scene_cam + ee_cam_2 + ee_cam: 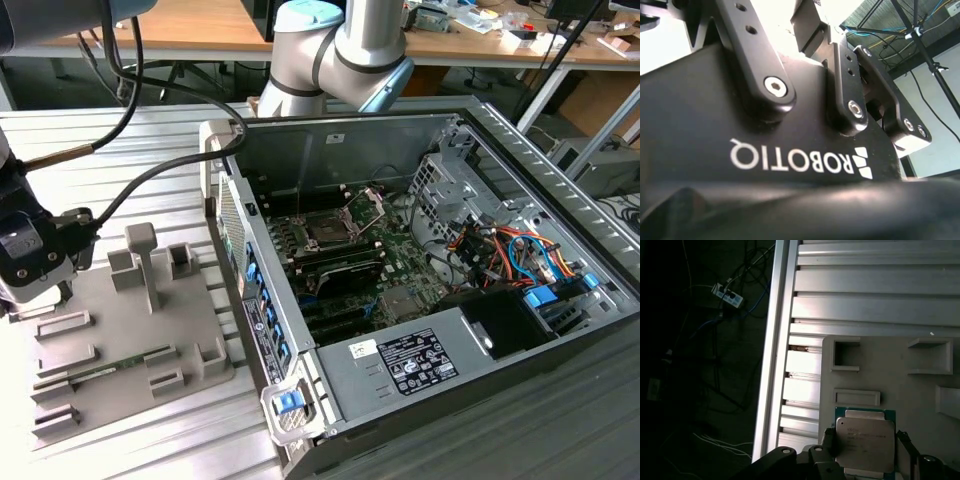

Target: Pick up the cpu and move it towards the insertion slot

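Note:
The cpu [863, 439], a flat square chip with a pale metal top and a green rim, lies over the grey fixture plate [920, 390]. My gripper [865, 444] straddles it, with dark fingers [828, 440] pressed against two opposite edges. In the exterior view the gripper [30, 295] hangs low over the far left end of the fixture [130, 340]. The insertion slot [325, 228] is a dark square socket with its metal bracket [365, 205] hinged up, inside the open computer case, well off to the exterior view's right of the gripper.
The case's side wall [255, 300] stands between fixture and socket. A green memory stick [105, 370] lies on the fixture, and a grey post [145, 260] rises from it. A black cable [150, 175] loops to the wrist. The ribbed table's edge [771, 350] drops to floor cables.

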